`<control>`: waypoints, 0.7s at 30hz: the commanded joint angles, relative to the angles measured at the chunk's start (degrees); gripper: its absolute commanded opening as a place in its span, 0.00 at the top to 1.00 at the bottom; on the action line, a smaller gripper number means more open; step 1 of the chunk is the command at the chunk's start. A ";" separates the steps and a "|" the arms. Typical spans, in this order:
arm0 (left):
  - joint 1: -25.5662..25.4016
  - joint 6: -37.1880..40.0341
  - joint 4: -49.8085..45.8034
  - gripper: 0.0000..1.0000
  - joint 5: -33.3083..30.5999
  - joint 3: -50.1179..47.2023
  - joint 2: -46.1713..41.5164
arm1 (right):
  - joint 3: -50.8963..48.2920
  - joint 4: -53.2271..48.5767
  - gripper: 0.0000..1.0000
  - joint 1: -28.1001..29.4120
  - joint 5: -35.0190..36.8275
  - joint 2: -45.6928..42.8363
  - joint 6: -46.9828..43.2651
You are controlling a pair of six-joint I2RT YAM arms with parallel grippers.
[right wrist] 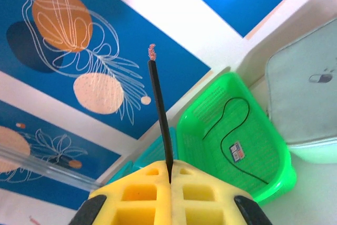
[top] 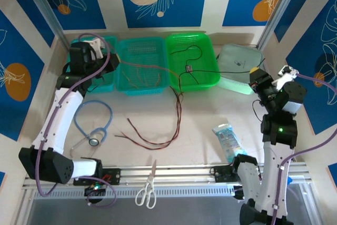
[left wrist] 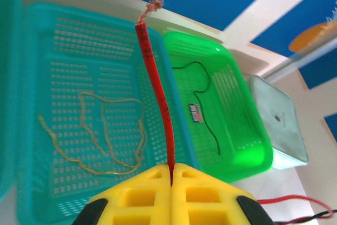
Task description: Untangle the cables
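My left gripper (left wrist: 171, 168) is shut on the red cable (left wrist: 158, 93), whose frayed end sticks up past the yellow fingers. In the top view this gripper (top: 99, 50) hangs over the back left baskets. My right gripper (right wrist: 169, 168) is shut on a black cable (right wrist: 160, 114), its bare tip pointing up; from above it (top: 257, 75) is at the back right. Red and dark cables (top: 158, 139) loop together on the table's middle. A yellow cable (left wrist: 108, 135) lies curled in the teal basket (left wrist: 31, 183). Another thin black cable (right wrist: 231, 130) lies in the green basket (right wrist: 274, 183).
A light-blue stethoscope (top: 95, 125) lies on the left of the table. Scissors (top: 147, 188) rest on the front rail. A blue-and-white packet (top: 227, 139) sits at front right. A pale green pouch (top: 238, 61) lies right of the green basket (top: 210, 80).
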 commanded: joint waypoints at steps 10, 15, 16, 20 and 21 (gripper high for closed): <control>11.99 -3.45 0.61 1.00 -1.90 -3.39 -6.18 | 3.96 -3.57 1.00 -6.17 7.30 -2.74 -1.87; 16.26 -5.81 2.35 1.00 -0.91 -5.27 -8.00 | 3.48 -4.40 1.00 -7.63 8.61 -3.25 -1.22; 17.13 -6.68 3.16 1.00 0.21 -5.66 -8.17 | 3.56 -4.38 1.00 -7.73 7.43 -2.86 -0.80; 17.82 -8.67 5.06 1.00 3.52 -4.86 -8.10 | 4.21 -3.00 1.00 -7.74 2.22 -1.37 0.65; 17.79 -9.49 5.78 1.00 4.24 -4.20 -8.06 | 4.79 -2.81 1.00 -7.68 1.46 -1.01 0.78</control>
